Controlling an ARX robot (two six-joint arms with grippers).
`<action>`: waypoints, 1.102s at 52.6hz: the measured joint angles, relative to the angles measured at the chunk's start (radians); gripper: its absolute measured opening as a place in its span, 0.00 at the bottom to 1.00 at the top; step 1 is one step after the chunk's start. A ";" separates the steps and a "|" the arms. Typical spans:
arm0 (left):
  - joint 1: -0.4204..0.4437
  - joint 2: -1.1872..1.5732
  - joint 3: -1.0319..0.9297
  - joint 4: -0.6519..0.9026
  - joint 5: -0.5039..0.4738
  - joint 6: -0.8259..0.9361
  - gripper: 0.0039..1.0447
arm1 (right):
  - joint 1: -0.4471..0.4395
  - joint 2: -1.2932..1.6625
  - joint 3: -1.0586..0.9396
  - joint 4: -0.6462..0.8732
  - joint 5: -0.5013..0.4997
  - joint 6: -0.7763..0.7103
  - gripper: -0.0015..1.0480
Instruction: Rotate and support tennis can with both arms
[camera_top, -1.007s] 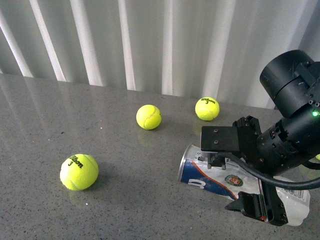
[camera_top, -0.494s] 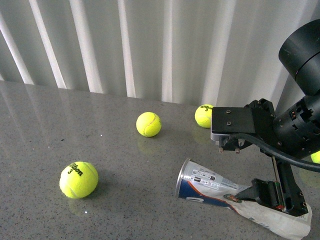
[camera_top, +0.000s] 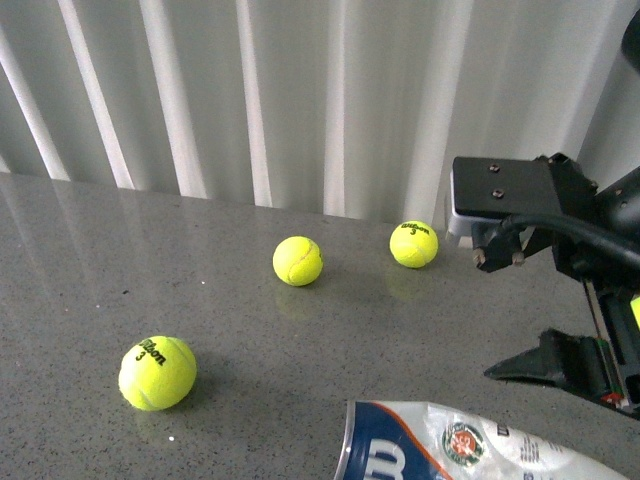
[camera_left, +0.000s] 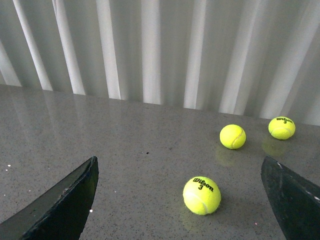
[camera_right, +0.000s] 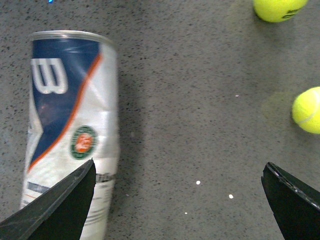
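Tennis can (camera_top: 470, 450) lies flat on tabletop (camera_top: 250, 330), front right. Right tool (camera_right: 177, 170) hangs beside it, left tool (camera_left: 179, 162) apart; both gape wide, empty. We'd straddle its middle squarely before closing.

Three loose yellow balls on a grey speckled table (camera_top: 250, 330), with a pale pleated curtain (camera_top: 300, 100) behind.
The near-left ball (camera_top: 157, 372) shows black "Wilson 3" print on top. The middle ball (camera_top: 298, 261) lies farther back. The far-right ball (camera_top: 414, 244), also printed, sits nearest the curtain. All three are well apart. The glossy tabletop faintly mirrors the curtain's vertical folds at its far edge.
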 joint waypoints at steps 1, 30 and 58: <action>0.000 0.000 0.000 0.000 0.000 0.000 0.94 | -0.006 -0.005 0.002 0.003 -0.007 0.005 0.93; 0.000 0.000 0.000 0.000 0.000 0.000 0.94 | -0.200 -0.243 -0.015 0.757 0.365 0.583 0.93; 0.000 0.000 0.000 0.000 0.000 0.000 0.94 | -0.280 -0.791 -0.697 0.954 0.294 1.165 0.22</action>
